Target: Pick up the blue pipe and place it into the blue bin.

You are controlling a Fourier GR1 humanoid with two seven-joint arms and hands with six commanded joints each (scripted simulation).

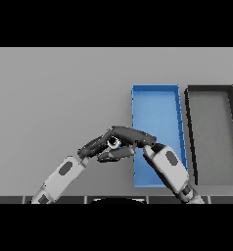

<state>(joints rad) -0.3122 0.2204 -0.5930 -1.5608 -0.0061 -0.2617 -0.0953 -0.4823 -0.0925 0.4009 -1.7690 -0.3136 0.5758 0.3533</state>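
Gripping the blue pipe (pixel 114 142) in clenched right hand (pixel 130 137), just left of the blue bin (pixel 155 93) near the desk's (pixel 55 93) front edge, ready to carry across. Left hand (pixel 91 146) alongside, state unclear.

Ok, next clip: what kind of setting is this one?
Probably a bare tabletop sorting station. A plain grey table holds only a blue bin and a black bin side by side, with a robot hand holding a small blue piece by the blue bin's edge.
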